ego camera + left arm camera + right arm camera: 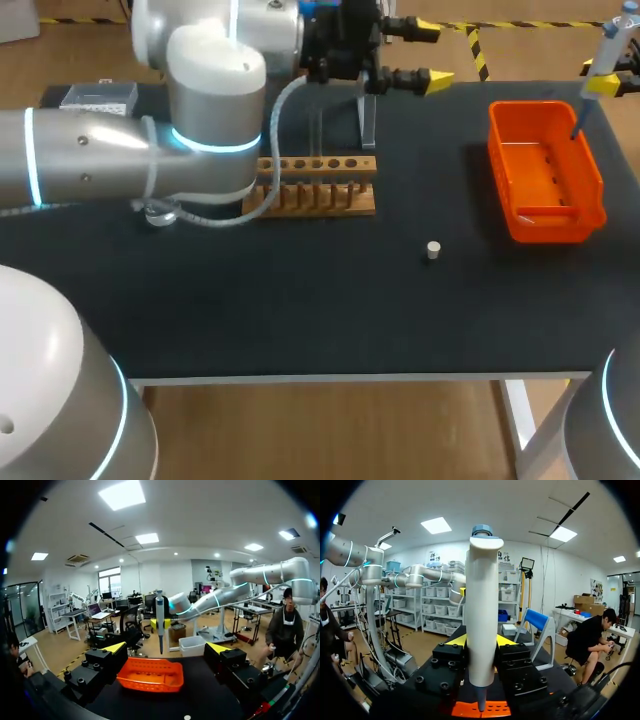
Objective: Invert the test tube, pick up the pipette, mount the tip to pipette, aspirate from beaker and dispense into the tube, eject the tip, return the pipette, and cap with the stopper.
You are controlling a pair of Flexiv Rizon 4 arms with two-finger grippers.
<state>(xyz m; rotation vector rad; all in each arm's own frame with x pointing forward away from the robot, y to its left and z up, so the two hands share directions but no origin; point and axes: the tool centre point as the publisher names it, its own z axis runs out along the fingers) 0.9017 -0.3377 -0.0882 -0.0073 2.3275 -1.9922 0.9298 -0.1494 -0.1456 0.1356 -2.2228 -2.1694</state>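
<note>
My right hand (pixel 481 647) is clenched on the upright pipette (pixel 482 605), its lower end above the orange bin (pixel 480 709). My left hand (pixel 166 647) is released, fingers (pixel 109 659) spread, that bin ahead of it on the bench (pixel 200 696).

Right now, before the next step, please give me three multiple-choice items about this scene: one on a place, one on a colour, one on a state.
1. The stopper lies: A on the table, between rack and bin; B inside the bin; C in the rack.
2. The bin is: A blue; B orange; C green.
3. The right gripper is: A open; B out of view; C shut on the pipette.

A: it sits on bare table, apart from both. B: its walls are orange. C: both fingers press the pipette from two sides.
</note>
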